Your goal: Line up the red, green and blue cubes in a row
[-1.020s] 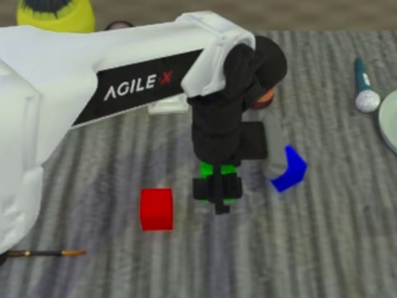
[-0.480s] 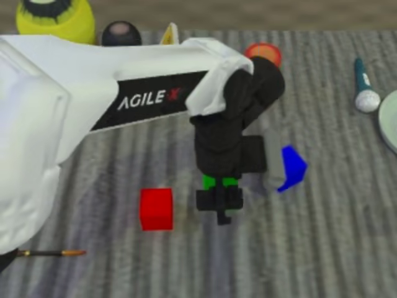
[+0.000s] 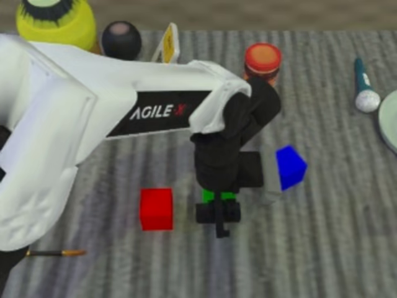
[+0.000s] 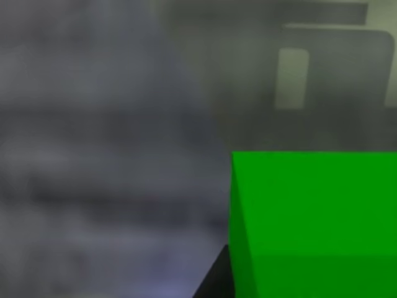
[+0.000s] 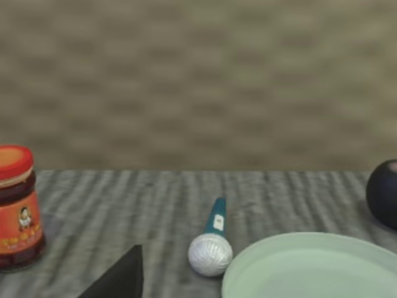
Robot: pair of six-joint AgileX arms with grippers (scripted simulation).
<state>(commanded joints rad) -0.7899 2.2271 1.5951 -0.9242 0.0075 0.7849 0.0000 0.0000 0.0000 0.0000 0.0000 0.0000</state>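
My left gripper is shut on the green cube, which shows as a thin strip under the black wrist. In the left wrist view the green cube fills the near corner, with a dark fingertip against its side. The red cube sits on the grey mat to the left of the gripper, a small gap away. To the right and a little farther back lies the blue cube, turned at an angle. Only a dark tip of my right gripper shows; that arm is out of the top view.
A red-lidded jar stands at the back, with a dark ball, a yellow object and a small card to its left. A teal microphone and a pale plate lie at the right. A paintbrush lies front left.
My left gripper has carried the green cube a little toward the table's front. The arm no longer hides the jar, the ball or part of the blue cube.
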